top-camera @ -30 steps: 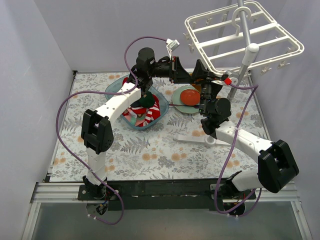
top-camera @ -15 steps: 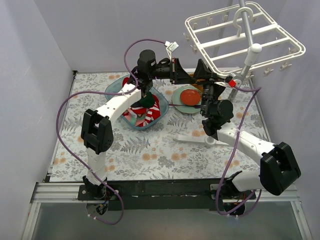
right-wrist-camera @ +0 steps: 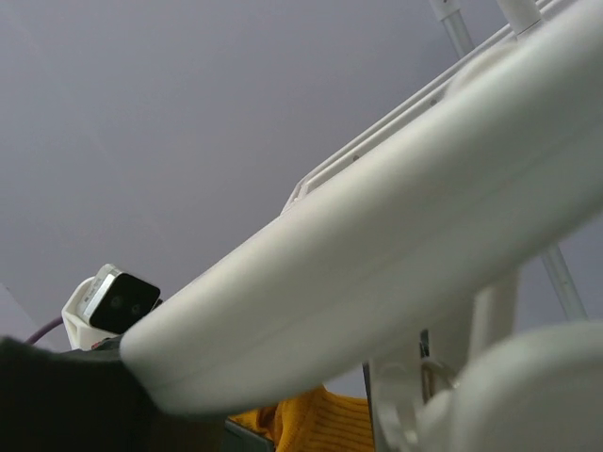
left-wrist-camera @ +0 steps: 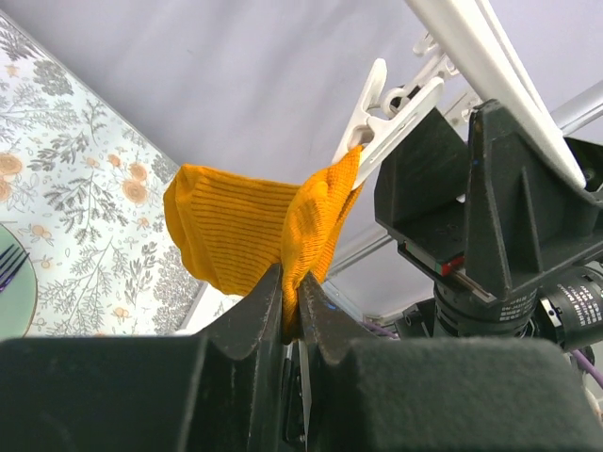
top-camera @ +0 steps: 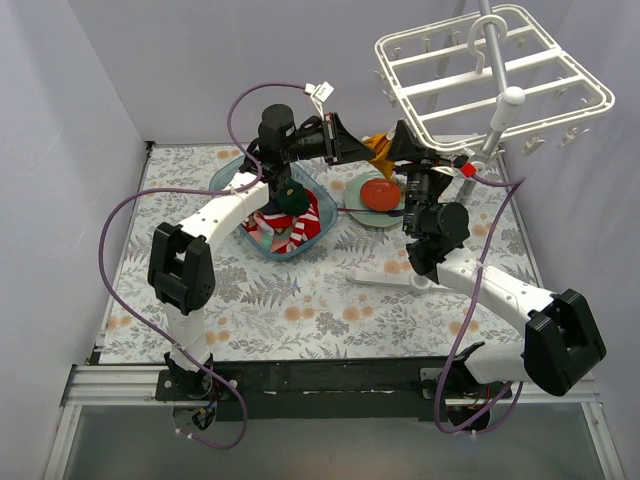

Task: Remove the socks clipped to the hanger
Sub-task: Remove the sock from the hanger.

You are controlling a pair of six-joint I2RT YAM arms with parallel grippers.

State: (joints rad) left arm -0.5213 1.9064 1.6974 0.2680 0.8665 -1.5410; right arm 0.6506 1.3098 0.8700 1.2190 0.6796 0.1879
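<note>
Nearest you, on the floral worktop [top-camera: 300, 300], a flat white piece [top-camera: 395, 280] lies just ahead of the right arm's forearm. Further in, on the left, the blue tub [top-camera: 296, 254] holds a heap of loose socks: a red-and-white striped sock [top-camera: 285, 232], a red one beside it and a dark one [top-camera: 292, 198] on top. Just right of the tub, a green plate [top-camera: 350, 203] carries a round red-orange bowl [top-camera: 380, 192]. Both arms reach over these to meet above the back of the worktop. Your left pincer [left-wrist-camera: 292, 315] is pressed together on a fold of the mustard yellow sock [left-wrist-camera: 231, 226], with the cloth nipped between its two dark fingers. The sock bulges out to the left of that grip, and its upper tip is still caught in a white clip [left-wrist-camera: 391, 113] that dangles from the hanger [right-wrist-camera: 396, 235]. So this sock hangs in the air between pincer and clip, above the far edge of the worktop and well clear of the tub. Your right pincer [top-camera: 402, 138] sits just beyond the sock, at the hanger's near-left corner. Its black fingers stand apart around the white edge bar there, but you cannot tell whether they press on the bar. The hanger itself is tilted, high at the back right, on a grey pole [top-camera: 497, 60].
</note>
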